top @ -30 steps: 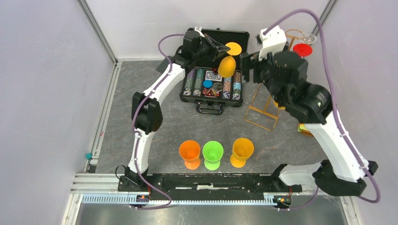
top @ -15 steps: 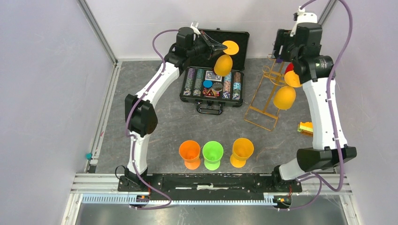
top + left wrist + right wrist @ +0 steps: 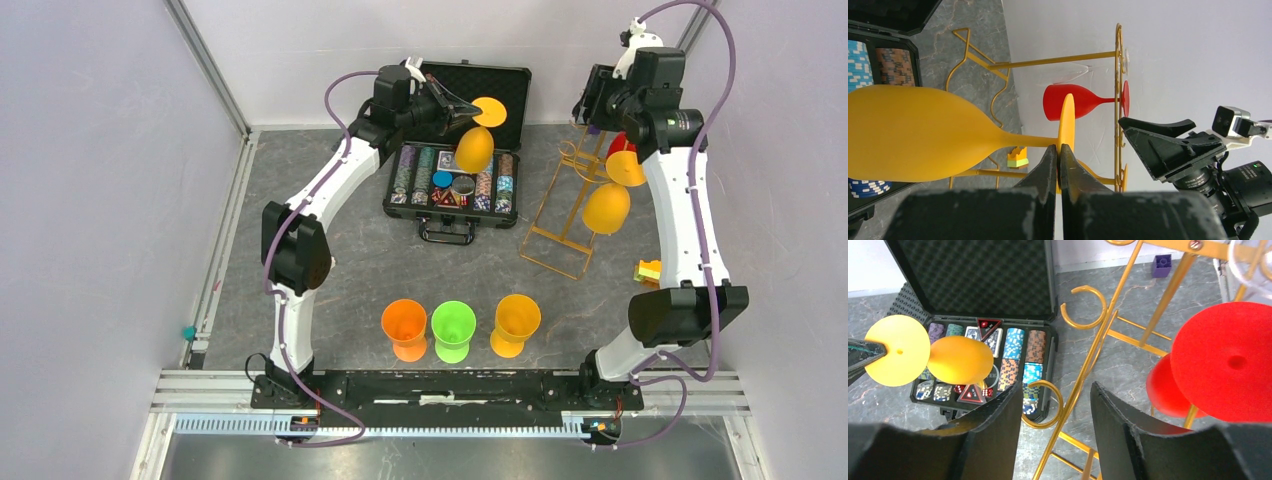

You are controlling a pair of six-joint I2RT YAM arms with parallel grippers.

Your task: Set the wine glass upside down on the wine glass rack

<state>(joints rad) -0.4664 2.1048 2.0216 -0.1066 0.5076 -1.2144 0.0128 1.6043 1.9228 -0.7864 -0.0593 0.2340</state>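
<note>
My left gripper point(image 3: 1058, 148) is shut on the flat foot point(image 3: 1066, 120) of a yellow wine glass point(image 3: 923, 132), which it holds upside down in the air. From above, the glass point(image 3: 474, 148) hangs over the open case, left of the gold wine glass rack point(image 3: 565, 215). A red glass point(image 3: 1073, 101) and a yellow glass point(image 3: 606, 207) hang upside down on the rack. My right gripper point(image 3: 1057, 400) is open above the rack's top, holding nothing. A gold rail and curled hook point(image 3: 1048, 405) show below, between its fingers.
A black case of poker chips point(image 3: 455, 180) lies open behind the table's middle. Orange point(image 3: 405, 328), green point(image 3: 453, 330) and yellow point(image 3: 516, 323) cups stand near the front. A small yellow block point(image 3: 649, 271) lies right of the rack, and a purple block point(image 3: 1162, 265) sits by the back wall.
My right arm has swung from left of the rack down to its back right top, and its jaws have narrowed. The left gripper kept hold of the yellow glass and barely moved.
</note>
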